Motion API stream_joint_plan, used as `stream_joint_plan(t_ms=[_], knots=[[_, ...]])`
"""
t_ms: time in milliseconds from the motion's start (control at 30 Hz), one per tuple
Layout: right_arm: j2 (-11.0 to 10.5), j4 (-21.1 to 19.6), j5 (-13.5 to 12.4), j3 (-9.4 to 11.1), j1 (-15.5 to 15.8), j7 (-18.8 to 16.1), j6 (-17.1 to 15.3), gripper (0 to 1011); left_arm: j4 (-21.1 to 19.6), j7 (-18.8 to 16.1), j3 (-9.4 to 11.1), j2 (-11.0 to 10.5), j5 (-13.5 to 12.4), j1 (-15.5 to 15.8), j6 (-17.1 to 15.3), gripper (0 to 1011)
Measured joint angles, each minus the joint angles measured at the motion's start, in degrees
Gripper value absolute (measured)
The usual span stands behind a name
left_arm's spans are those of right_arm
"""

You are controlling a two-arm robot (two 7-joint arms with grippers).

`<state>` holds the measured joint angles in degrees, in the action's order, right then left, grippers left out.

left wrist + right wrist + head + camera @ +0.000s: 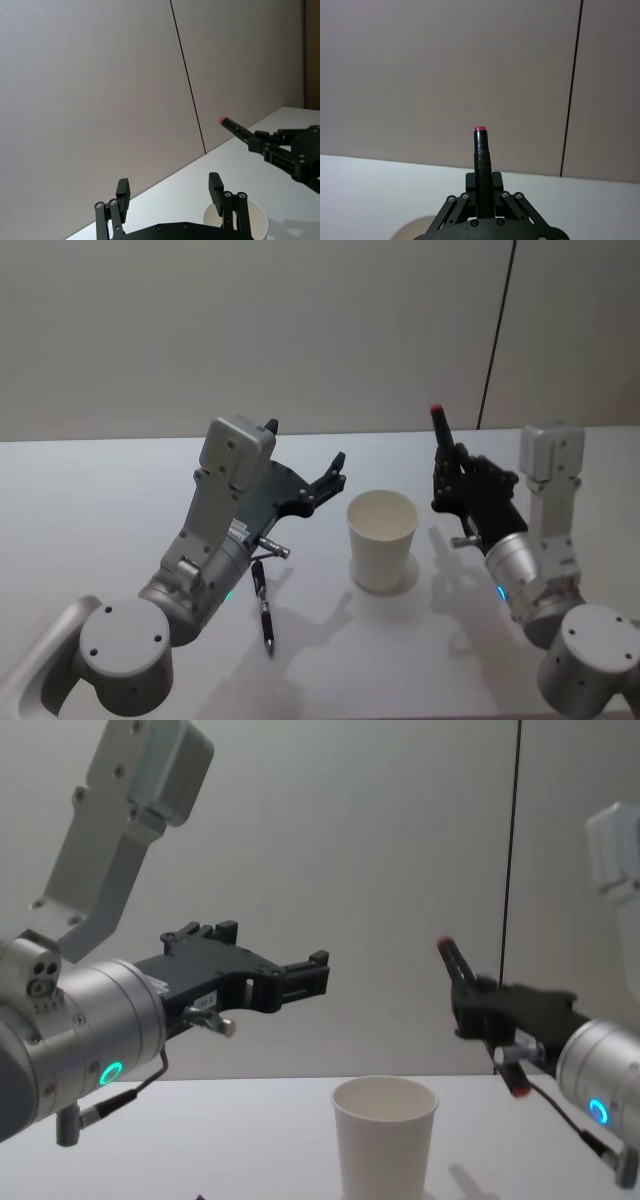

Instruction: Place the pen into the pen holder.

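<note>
- Fingers of right gripper (446, 472) pinch pen (440, 435) upright, red end up, just right of cup (381, 540), likely staged for the drop.
- Spread, empty left gripper (169, 192) hovers left of cup.
- On table (100, 490), second pen (264, 608) lies under left arm.

The pen holder (385, 1145) loses its base to the chest view's lower edge. Right of it, the right gripper (447, 468) hides the middle of the red-tipped pen (439, 428). Left of it, the same edge cuts off all but the far end of a second pen (264, 612).
</note>
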<state>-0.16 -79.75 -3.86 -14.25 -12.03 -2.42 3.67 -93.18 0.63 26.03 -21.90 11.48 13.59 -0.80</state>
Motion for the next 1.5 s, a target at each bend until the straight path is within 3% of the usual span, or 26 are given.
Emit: stream_joint_plan(t_ms=[367, 500, 533, 700, 967, 1500], knots=[[-0.74, 2.14, -0.44, 0.63, -1.99, -8.8, 10.01, 169, 0.0, 0.0, 0.0, 0.0, 0.0, 0.0, 0.0, 1003], [-0.79, 4.5, -0.44, 0.84, -3.48, -12.26, 14.1, 169, 0.0, 0.0, 0.0, 0.0, 0.0, 0.0, 0.0, 1003], [-0.76, 6.36, -0.35, 0.94, -4.68, -14.19, 16.48, 169, 0.0, 0.0, 0.0, 0.0, 0.0, 0.0, 0.0, 1003], [-0.56, 10.06, 0.29, 1.04, -6.65, -16.83, 20.32, 169, 0.0, 0.0, 0.0, 0.0, 0.0, 0.0, 0.0, 1003], [-0.16, 15.77, 1.44, 1.16, -9.47, -19.24, 24.71, 169, 0.0, 0.0, 0.0, 0.0, 0.0, 0.0, 0.0, 1003], [0.79, 26.64, 2.0, 1.18, -14.24, -21.63, 29.62, 169, 0.0, 0.0, 0.0, 0.0, 0.0, 0.0, 0.0, 1003]])
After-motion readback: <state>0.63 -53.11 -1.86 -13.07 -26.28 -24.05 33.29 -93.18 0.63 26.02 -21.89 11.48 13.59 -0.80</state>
